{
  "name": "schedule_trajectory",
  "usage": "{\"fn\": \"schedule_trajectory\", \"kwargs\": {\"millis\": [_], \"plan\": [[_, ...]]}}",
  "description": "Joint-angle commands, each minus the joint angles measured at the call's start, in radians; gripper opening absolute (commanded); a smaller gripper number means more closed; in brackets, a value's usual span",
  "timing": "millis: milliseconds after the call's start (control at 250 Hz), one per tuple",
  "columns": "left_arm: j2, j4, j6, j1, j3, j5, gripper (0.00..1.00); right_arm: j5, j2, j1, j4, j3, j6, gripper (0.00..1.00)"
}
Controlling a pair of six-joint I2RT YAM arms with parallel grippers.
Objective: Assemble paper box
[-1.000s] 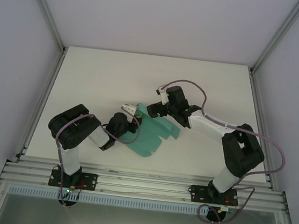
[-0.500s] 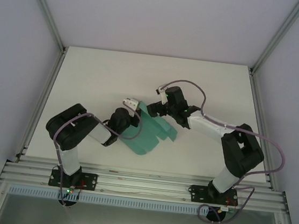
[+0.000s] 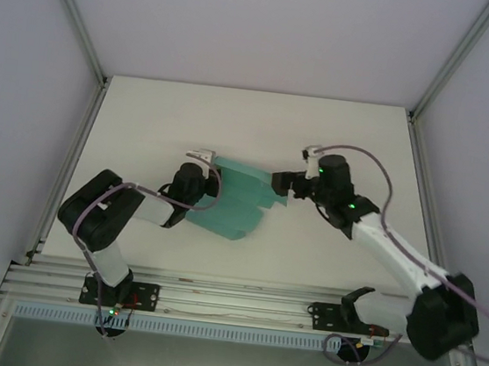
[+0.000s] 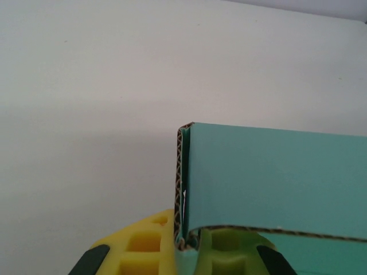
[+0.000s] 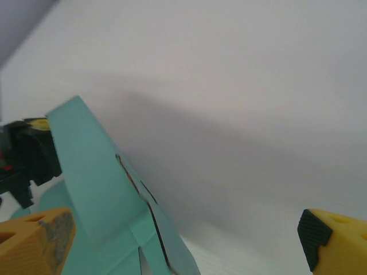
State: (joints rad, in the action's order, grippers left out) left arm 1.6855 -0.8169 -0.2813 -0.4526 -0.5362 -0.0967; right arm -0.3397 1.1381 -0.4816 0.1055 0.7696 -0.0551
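The left gripper (image 3: 201, 162) pinches an upright wall of the teal paper box (image 3: 233, 201) between its yellow fingers (image 4: 143, 249). The half-folded box lies mid-way across the white table (image 3: 146, 119). The right gripper (image 3: 281, 184) is spread wide at its right edge.

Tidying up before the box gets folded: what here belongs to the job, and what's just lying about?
Job: paper box; left gripper, shut on its edge; right gripper, open at its right end.
Just there: table; frame rail; arm cable, all fixtures.
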Motion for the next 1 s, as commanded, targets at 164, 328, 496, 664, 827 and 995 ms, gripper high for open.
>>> {"fn": "schedule_trajectory", "kwargs": {"millis": [164,328,496,664,827,995], "plan": [[-0.095,0.238,-0.086,0.011,-0.046,-0.229,0.00,-0.236,-0.059,0.000,-0.002,-0.088,0.047,0.93],[-0.081,0.243,-0.104,0.015,-0.050,-0.228,0.00,-0.272,0.042,0.001,-0.019,-0.075,0.094,0.76],[-0.041,0.233,-0.107,0.015,-0.060,-0.235,0.00,-0.255,0.108,0.001,-0.049,-0.076,0.104,0.51],[0.003,0.232,-0.094,0.015,-0.080,-0.256,0.00,-0.259,0.146,-0.001,-0.079,-0.077,0.111,0.26],[0.044,0.237,-0.079,0.015,-0.103,-0.259,0.06,-0.266,0.165,-0.013,-0.078,-0.074,0.154,0.14],[0.063,0.220,-0.075,0.017,-0.117,-0.261,0.16,-0.256,0.176,-0.013,-0.044,-0.066,0.174,0.07]]}}
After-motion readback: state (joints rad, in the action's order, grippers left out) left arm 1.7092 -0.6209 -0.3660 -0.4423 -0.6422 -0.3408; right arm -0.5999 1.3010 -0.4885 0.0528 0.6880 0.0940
